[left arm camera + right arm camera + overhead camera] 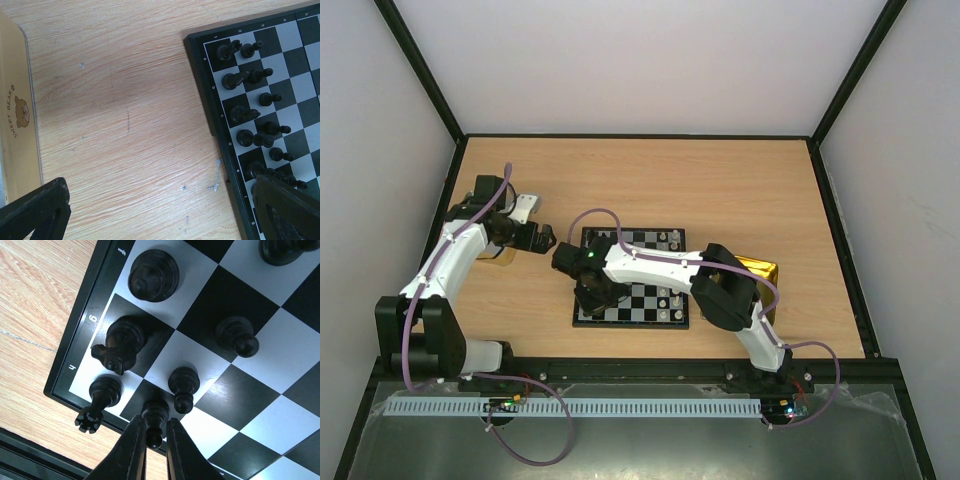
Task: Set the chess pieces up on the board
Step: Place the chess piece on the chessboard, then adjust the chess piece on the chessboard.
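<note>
The board (642, 298) lies mid-table. My right gripper (592, 292) hangs low over its left side. In the right wrist view it (155, 434) is shut on the head of a black pawn (155, 416) that stands on a dark square by the board's (240, 300) corner. A black rook (100, 397), a knight (120, 342), a bishop (152, 275) and more pawns (183, 385) stand close by. My left gripper (546, 238) is open and empty over bare wood left of the board (300, 75), its fingers (35, 212) wide apart. Two rows of black pieces (247, 117) stand along that edge. White pieces (668, 240) stand on the right side.
A gold tin (760, 272) lies right of the board under the right arm. Another gold tin part (500, 257), printed "SWEET BEAR" (15, 120), lies under the left arm. A black rail (640, 368) runs along the near table edge.
</note>
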### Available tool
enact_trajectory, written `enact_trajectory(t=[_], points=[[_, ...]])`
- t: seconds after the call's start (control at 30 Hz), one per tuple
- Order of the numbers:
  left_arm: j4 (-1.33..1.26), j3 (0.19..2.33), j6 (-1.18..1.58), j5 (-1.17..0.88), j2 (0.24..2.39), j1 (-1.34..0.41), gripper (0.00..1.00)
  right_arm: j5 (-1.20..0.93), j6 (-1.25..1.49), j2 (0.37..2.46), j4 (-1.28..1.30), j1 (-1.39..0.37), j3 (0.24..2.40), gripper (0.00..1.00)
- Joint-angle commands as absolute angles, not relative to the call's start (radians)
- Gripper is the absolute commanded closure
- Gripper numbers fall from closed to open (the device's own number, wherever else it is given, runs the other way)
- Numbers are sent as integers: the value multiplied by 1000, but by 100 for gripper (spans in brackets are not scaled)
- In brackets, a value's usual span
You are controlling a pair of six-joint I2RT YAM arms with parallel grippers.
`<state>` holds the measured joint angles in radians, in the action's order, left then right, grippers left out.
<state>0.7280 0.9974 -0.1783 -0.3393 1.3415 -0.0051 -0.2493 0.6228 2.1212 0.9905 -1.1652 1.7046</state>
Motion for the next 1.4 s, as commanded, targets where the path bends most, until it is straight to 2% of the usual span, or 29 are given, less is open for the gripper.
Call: enact_trajectory(t=[0.0,0.3,0.63,1.37], points=[[738,989,-173,-338,1328,3,1,-248,607,2132,1017,-1160,1732,89],[742,991,-175,-340,1340,3,1,-193,613,2092,1049,-1147,1755,88],[750,997,-178,-348,1368,3,1,-253,626,1905,1105,-1005,1760,82],[741,991,-175,-345,1361,3,1,-312,629,2030,981,-982,1645,82]])
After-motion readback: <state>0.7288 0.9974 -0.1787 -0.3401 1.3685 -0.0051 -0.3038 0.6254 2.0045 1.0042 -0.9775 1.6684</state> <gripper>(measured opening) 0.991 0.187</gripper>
